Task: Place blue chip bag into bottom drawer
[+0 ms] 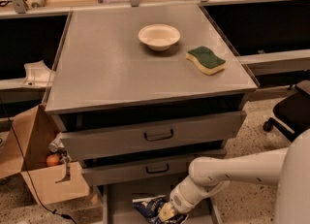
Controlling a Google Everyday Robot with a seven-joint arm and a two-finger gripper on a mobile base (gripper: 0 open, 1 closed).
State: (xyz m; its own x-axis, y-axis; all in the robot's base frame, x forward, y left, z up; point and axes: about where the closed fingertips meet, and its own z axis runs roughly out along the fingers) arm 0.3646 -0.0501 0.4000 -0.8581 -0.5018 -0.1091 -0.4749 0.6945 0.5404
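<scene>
The blue chip bag (151, 208) hangs crumpled from my gripper, going down into the bottom drawer (118, 202), a grey tray pulled out at the lower edge of the camera view. My gripper (166, 213) reaches down into that drawer from the right on a white arm and grips the bag's right end. The bag's lower part is cut off by the view's edge.
Two upper drawers (155, 135) with dark handles stand slightly open above the arm. On the cabinet top are a white bowl (159, 36) and a green-and-yellow sponge (206, 59). A cardboard box (36, 169) stands at the left, a black chair (290, 114) at the right.
</scene>
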